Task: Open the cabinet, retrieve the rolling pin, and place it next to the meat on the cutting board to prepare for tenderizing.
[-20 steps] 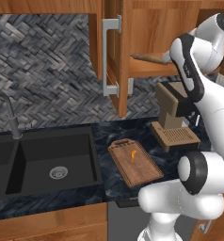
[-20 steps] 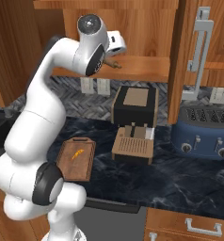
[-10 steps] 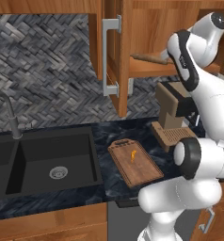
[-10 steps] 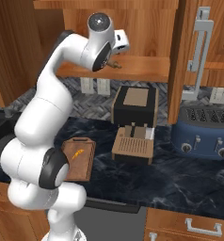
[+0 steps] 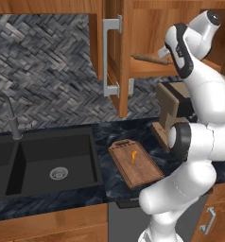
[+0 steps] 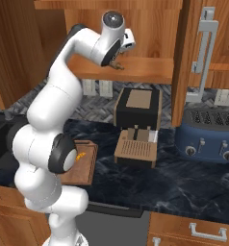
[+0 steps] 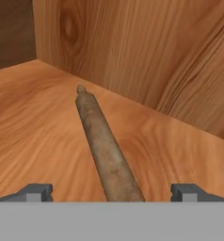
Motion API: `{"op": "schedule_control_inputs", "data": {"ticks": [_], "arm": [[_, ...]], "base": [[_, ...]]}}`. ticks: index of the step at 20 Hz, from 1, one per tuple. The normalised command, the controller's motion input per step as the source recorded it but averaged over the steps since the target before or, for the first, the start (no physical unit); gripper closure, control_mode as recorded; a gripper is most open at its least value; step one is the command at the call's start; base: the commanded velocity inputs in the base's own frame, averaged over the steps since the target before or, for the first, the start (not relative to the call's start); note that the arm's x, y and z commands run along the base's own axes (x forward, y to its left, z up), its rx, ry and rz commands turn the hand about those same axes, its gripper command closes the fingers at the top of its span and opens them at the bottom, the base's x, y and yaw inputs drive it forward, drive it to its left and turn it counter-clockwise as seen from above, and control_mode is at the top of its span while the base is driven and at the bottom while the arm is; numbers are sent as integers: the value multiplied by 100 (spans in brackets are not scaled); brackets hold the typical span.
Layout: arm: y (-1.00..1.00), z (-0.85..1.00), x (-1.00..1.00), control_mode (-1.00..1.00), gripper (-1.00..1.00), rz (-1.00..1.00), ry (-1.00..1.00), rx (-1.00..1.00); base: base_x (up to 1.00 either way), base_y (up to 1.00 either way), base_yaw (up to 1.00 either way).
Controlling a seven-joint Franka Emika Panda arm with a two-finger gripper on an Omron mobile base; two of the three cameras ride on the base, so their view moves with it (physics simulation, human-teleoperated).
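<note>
rolling pin (image 7: 107, 146) lies flat on the cabinet (image 5: 147, 28) shelf, pointing toward the back wall. our gripper (image 7: 111, 192) sits just over its near end, fingers apart on either side, likely lined up to grab. near end cut off from us. below the cabinet, meat (image 5: 134, 156) waits on the cutting board (image 5: 145, 172).

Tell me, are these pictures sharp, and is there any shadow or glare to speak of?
Hand view: the rolling pin and shelf grain look soft and smeared, with the far-left corner of the cabinet dark. Left base view: crisp, flat light, no glare, and the sink is nearly black. Right base view: evenly lit, with faint sheen on the toaster.
</note>
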Motion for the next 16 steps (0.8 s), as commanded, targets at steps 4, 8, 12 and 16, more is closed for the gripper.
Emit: {"op": "schedule_control_inputs", "data": {"ticks": [4,8,12,16], "arm": [[0,0,38,-100,-100,9,7,0],[0,-5,24,-100,-100,7,7,0],[6,-20,9,-100,-100,5,6,0],[9,-26,10,-100,-100,6,6,0]], "base": [[0,0,0],[0,0,0],[0,0,0],[0,0,0]]}}
